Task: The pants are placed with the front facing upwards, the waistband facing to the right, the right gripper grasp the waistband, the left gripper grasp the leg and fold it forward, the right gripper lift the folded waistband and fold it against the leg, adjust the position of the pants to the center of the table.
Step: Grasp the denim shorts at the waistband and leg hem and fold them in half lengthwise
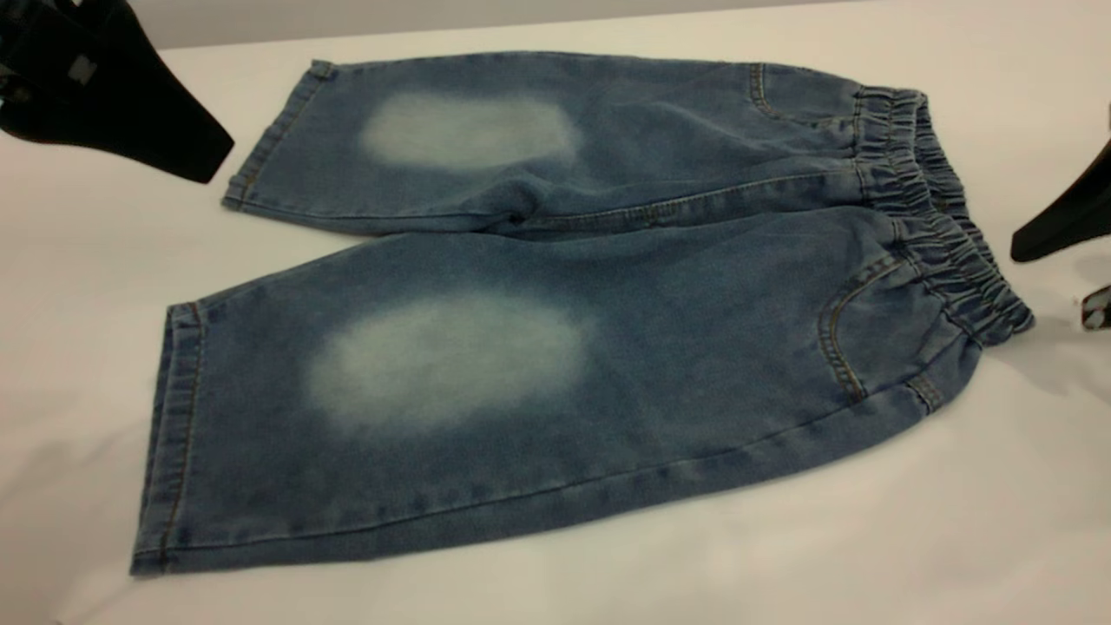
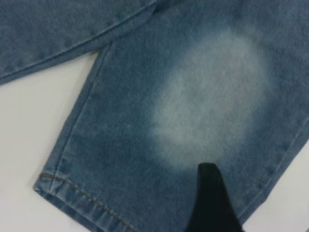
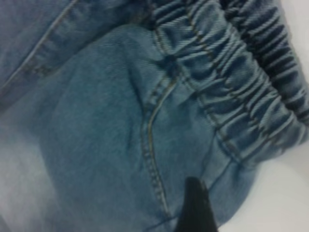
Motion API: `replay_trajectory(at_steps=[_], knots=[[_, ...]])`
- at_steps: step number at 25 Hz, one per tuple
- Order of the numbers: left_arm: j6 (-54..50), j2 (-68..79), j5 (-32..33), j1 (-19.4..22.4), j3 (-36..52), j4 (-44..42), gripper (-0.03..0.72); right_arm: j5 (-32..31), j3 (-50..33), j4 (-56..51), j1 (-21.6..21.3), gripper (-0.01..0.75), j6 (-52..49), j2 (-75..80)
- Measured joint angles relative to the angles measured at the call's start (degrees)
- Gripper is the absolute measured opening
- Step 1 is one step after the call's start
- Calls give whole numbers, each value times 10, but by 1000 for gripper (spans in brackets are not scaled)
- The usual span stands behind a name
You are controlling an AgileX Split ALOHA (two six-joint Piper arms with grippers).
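The blue denim pants [image 1: 555,304] lie flat on the white table [image 1: 868,538], front up. The elastic waistband [image 1: 942,217] is at the right and both legs point left, each with a pale faded oval. My left gripper [image 1: 204,161] hovers at the far left, just beyond the far leg's hem [image 1: 269,143]. In the left wrist view its black tip [image 2: 207,169] is over a leg near the faded oval [image 2: 212,101]. My right gripper [image 1: 1028,247] hangs just right of the waistband. In the right wrist view its tip [image 3: 193,183] is over the near pocket seam [image 3: 149,145], below the waistband [image 3: 231,87]. Neither gripper holds cloth.
Bare white tabletop surrounds the pants, with wide room toward the front edge [image 1: 608,590]. The table's far edge [image 1: 521,26] runs just behind the far leg. A small dark part [image 1: 1098,308] shows at the right border below the right gripper.
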State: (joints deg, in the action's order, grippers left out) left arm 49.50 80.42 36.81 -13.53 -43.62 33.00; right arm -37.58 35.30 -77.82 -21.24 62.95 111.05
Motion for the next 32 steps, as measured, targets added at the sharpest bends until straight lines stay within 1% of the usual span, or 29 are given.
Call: replay_trajectory(at_steps=[7,14,18,22,29,32], knots=[[0,0,0,0,0,0,429,0,0,-55,0,451,61,65],[0,0,0,0,0,0,429,-3,3,-89,0,451,104,85],[0,0,-1,0,0,0,429,-23,23,-93,0,451,105,101],[0,0,0,0,0,0,429,-39,35,-99,0,451,83,121],[0,0,3,0,0,0,429,-33,35,-96,0,447,78,126],[0,0,3,0,0,0,429,-22,35,-76,0,442,52,126]])
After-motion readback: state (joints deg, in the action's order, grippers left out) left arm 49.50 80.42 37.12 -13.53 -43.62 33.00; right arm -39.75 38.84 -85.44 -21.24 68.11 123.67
